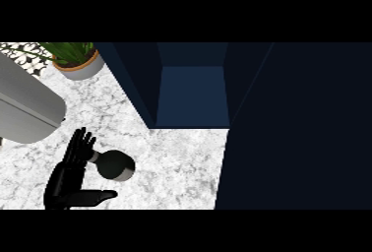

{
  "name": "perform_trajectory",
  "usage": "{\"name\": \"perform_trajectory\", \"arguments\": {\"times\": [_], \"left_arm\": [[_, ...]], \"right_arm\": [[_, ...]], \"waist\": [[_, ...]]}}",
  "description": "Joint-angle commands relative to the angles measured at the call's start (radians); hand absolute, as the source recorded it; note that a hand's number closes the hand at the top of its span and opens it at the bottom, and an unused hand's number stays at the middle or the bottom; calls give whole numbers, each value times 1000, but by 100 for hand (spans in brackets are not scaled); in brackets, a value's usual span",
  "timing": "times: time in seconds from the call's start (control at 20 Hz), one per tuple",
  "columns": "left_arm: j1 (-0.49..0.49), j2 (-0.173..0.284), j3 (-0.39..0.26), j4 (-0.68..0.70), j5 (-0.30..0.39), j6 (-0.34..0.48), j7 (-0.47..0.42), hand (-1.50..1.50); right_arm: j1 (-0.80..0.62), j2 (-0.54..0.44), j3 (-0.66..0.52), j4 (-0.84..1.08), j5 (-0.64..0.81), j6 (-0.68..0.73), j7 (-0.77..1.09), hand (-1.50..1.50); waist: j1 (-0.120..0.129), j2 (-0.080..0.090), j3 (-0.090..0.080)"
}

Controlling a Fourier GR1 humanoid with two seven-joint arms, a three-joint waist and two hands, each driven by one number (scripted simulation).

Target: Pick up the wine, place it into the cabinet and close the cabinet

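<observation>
The wine bottle (pixel 115 165) is a dark, rounded shape with a grey neck pointing left, standing on the marble counter (pixel 174 167). My left hand (pixel 70 174) is right beside it on the left. Its fingers are straight and point up past the bottle's neck, and its thumb sticks out to the right below the bottle. The hand is open and does not curl round the bottle. The navy cabinet (pixel 193 93) stands open behind the bottle, its inside in view. Its dark door (pixel 294 128) is swung out and fills the right side. My right hand is out of sight.
A potted green plant (pixel 76 63) stands at the back left corner. A large grey appliance (pixel 25 108) takes up the left edge, just above my left hand. Bare marble lies between the bottle and the cabinet's opening.
</observation>
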Motion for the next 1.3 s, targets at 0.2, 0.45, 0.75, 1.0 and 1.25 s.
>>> {"name": "perform_trajectory", "arguments": {"times": [0.2, 0.45, 0.75, 1.0, 1.25], "left_arm": [[-104, -2, 21, 321, -48, -71, -199, -150], [-132, 13, 37, 426, -50, -110, -250, -150], [-249, 45, 86, 671, -13, -248, -339, -150], [-285, -17, 68, 717, -29, -231, -404, -150], [-304, -10, 60, 717, -41, -212, -407, -150]], "right_arm": [[-5, 9, -30, -31, -53, 0, -7, -150], [-44, 25, 17, -20, -1, -30, 29, -150], [7, 15, 23, -77, -22, -5, 46, -150], [29, 4, -8, -117, -62, 5, 62, -150], [15, -15, -52, -98, -90, 22, 51, -150]], "waist": [[-1, 1, 0], [2, 0, 0], [-4, 1, 0], [-6, 0, 0], [-4, 0, 0]]}}
